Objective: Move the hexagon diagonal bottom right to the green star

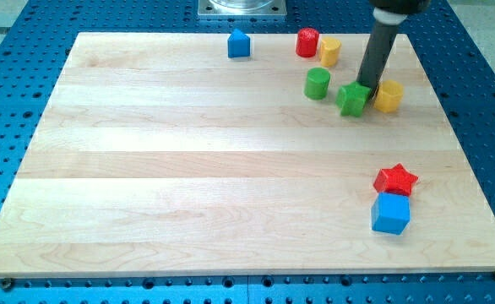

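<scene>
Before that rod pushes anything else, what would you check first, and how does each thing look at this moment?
1. My tip in view: ok, it sits between the green star and the yellow hexagon.
2. Hexagon placement: not ok, it lies at the star's right, level with it, not diagonally below.
3. Tip on the correct side for pushing the hexagon downward: not ok, it is at the hexagon's left.
4. Room below and right of the star: ok, the red star and blue cube lie far lower.
5. Tip touching the green star: cannot tell.
6. Green cylinder out of the path: ok.
</scene>
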